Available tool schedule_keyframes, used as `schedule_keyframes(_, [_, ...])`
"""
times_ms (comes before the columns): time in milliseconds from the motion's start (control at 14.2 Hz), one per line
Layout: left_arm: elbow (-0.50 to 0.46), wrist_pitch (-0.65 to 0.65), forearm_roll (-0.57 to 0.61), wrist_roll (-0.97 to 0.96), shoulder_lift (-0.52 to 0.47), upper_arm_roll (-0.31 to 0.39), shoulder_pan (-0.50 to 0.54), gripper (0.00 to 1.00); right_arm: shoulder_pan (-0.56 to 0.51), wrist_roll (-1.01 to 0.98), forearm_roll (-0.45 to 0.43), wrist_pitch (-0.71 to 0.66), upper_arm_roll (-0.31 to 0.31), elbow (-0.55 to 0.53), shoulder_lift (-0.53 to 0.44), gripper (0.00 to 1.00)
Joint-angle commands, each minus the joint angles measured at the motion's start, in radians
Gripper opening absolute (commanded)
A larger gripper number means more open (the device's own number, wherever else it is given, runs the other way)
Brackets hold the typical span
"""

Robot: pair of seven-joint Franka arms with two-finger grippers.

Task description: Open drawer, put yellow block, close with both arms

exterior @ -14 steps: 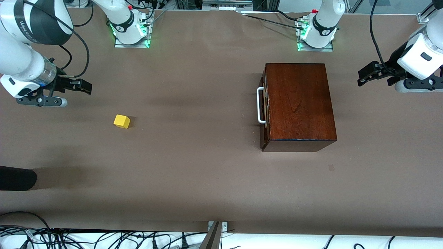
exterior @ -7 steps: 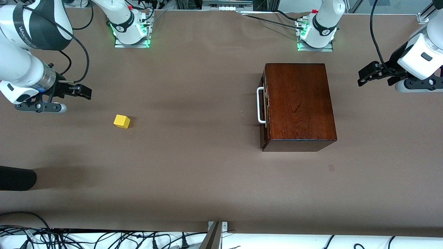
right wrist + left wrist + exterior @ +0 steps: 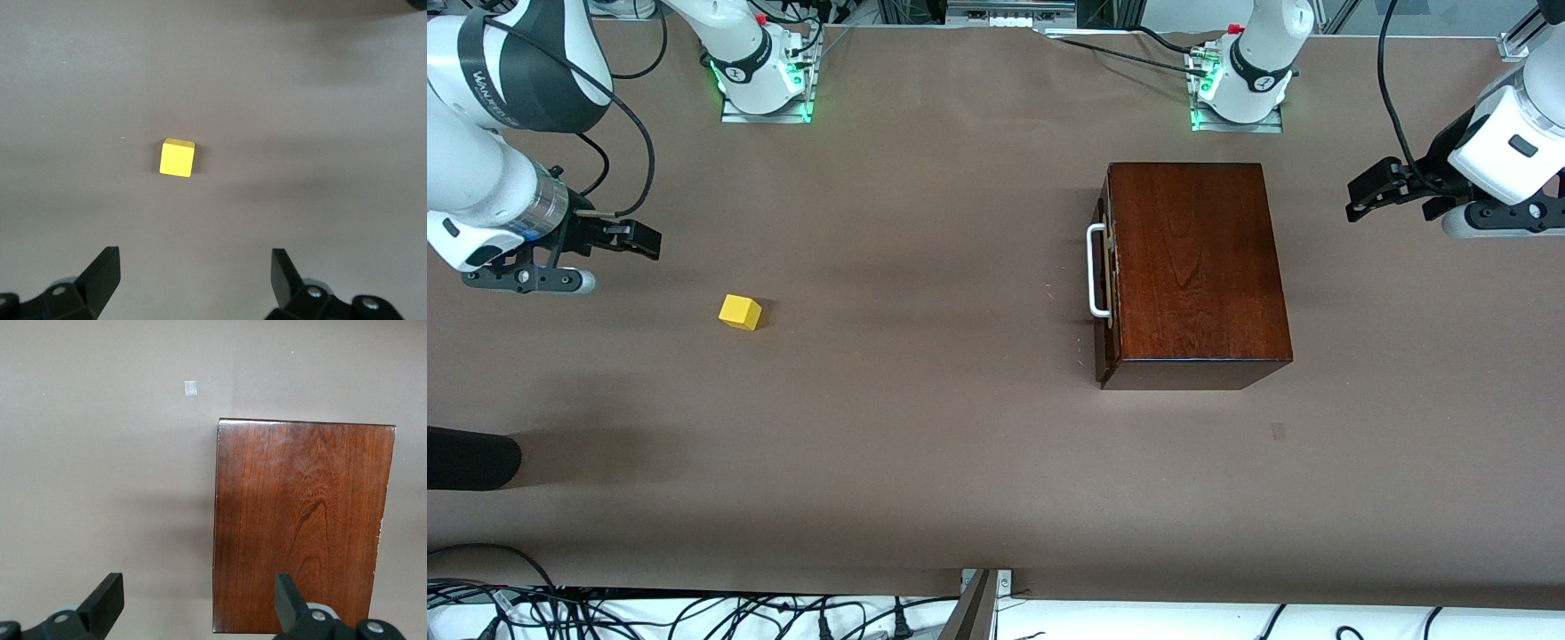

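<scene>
The reddish-brown wooden box (image 3: 1192, 267) stands toward the left arm's end of the table. Its drawer is shut, and the white handle (image 3: 1096, 271) faces the right arm's end. The yellow block (image 3: 740, 312) lies on the table toward the right arm's end. My right gripper (image 3: 645, 240) is open and empty over bare table beside the block. In the right wrist view the block (image 3: 177, 158) lies ahead of the open gripper (image 3: 195, 270). My left gripper (image 3: 1360, 196) is open and empty over bare table beside the box. The left wrist view shows the box top (image 3: 300, 520) ahead of the gripper (image 3: 199, 593).
A black object (image 3: 467, 458) juts in at the right arm's end, nearer the front camera than the block. A small pale mark (image 3: 1278, 431) is on the table near the box. The arm bases (image 3: 765, 80) (image 3: 1240, 84) stand along the table's robot edge.
My right gripper has shifted a little toward the block. The left arm, the box and the block have not moved.
</scene>
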Motion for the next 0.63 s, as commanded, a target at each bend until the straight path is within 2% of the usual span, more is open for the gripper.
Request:
schedule_keyframes(0, [0.008, 0.003, -0.003, 0.009, 0.003, -0.001, 0.005, 1.00, 0.002, -0.011, 0.011, -0.016, -0.001, 0.022, 0.008, 1.00])
schedule_keyframes(562, [0.006, 0.003, -0.003, 0.013, 0.006, -0.001, 0.005, 1.00, 0.000, -0.011, 0.011, -0.015, -0.001, 0.023, 0.023, 1.00])
